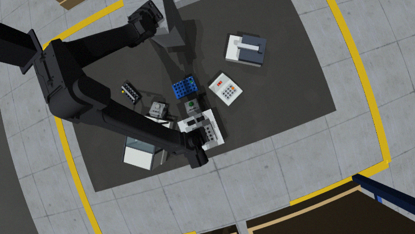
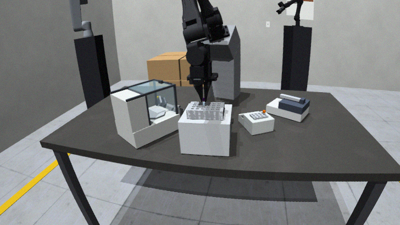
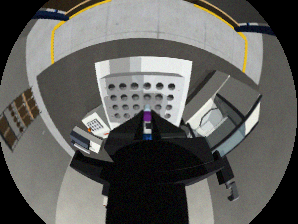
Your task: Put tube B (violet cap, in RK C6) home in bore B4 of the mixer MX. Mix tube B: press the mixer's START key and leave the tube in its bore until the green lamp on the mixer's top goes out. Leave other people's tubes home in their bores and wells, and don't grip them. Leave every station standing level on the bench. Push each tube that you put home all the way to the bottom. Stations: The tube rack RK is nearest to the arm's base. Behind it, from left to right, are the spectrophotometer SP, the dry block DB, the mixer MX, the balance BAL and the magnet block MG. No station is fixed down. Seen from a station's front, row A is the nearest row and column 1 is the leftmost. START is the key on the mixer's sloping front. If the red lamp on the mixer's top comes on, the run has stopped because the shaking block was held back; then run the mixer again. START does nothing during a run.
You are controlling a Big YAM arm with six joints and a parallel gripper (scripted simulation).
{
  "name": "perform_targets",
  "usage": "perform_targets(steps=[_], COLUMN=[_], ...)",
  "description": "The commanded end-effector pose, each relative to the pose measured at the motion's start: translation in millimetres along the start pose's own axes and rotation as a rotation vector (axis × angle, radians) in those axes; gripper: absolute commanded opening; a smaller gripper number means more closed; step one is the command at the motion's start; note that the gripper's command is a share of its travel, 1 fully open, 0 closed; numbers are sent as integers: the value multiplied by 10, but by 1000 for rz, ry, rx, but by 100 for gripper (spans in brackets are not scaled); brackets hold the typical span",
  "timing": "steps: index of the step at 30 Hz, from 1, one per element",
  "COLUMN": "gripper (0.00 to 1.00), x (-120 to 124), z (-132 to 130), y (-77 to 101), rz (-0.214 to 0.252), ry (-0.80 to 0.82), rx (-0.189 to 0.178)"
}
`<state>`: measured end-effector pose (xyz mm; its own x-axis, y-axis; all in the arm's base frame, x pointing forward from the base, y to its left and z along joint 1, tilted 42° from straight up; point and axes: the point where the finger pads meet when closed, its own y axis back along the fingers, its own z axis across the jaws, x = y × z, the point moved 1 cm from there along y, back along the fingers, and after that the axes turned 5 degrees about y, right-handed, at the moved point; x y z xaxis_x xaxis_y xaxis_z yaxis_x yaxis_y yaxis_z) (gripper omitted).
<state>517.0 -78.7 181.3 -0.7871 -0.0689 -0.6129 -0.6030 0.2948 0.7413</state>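
While clamped in the claw (image 2: 203,98), tube B (image 2: 203,102) hangs upright, cap up, over the mixer's (image 2: 205,134) bores; balance (image 2: 142,111) nearby.

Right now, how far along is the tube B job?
Done: tube B is out of the rack RK and over the mixer MX. In hand: the end effector is shut on the violet-capped tube, its lower end at the shaking block's bores; the depth can't be judged. Left: seat it fully, release, press START, wait out the green lamp.
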Motion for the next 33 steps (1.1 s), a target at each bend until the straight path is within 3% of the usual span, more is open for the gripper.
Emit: perform_targets(steps=[1, 33], gripper=[9, 9], x=[-64, -75], z=[-85, -79], y=[-61, -135], rz=[1, 7], ry=[1, 1], rx=[12, 11])
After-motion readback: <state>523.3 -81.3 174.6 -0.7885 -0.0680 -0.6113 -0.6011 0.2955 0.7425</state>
